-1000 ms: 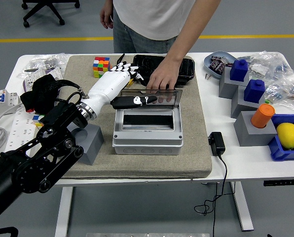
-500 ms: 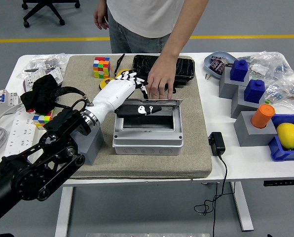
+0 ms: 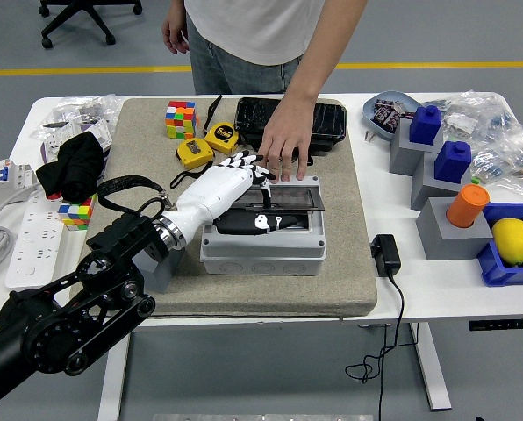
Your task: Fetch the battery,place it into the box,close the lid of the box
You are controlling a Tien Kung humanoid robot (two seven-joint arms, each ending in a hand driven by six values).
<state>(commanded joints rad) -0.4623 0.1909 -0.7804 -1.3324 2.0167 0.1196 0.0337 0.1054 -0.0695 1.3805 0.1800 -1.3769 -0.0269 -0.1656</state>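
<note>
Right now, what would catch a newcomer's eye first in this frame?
The robot's left hand reaches over the grey box mid-table, its fingers beside a person's hand at the box's far edge. At far right, a yellow lemon sits in a blue bin.

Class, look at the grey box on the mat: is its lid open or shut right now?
Partly open. The lid is tilted over the grey box, with the robot's left hand and a person's hand at its far edge.
</note>
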